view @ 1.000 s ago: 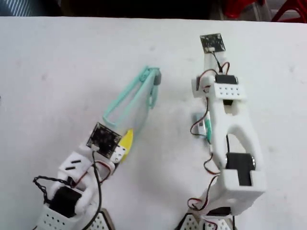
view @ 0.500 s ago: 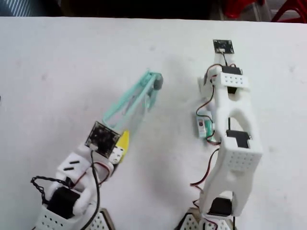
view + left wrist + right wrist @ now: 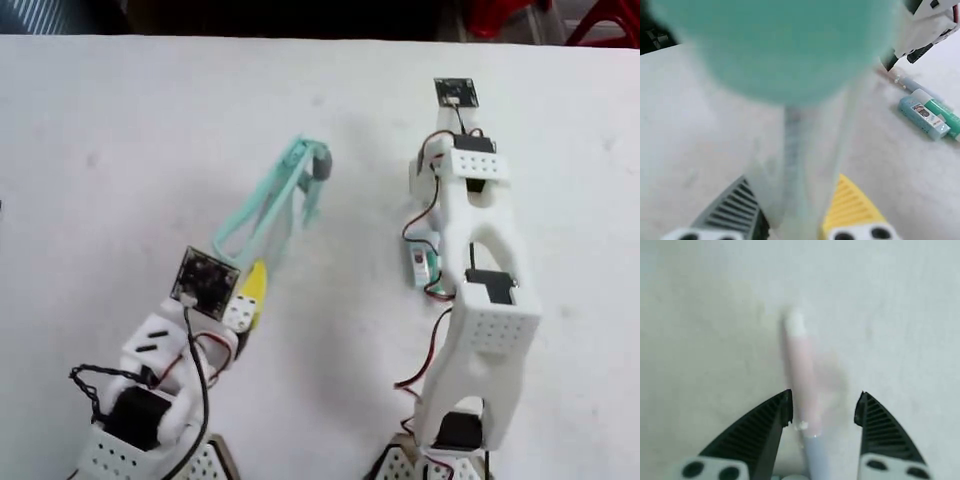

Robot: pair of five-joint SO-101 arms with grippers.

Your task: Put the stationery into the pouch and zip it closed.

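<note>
Your left jaws grip one end of the pouch, which stretches away from them over the counter. Your right jaws stand spread astride a pen lying there, so you're at the pick-up. Next, lower, close squarely on the pen and carry it to the pouch.

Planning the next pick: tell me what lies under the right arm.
A pen lies on the table between the right gripper's open fingers. A teal box and a green marker lie at the arm's edge; anything further beneath is covered.
</note>
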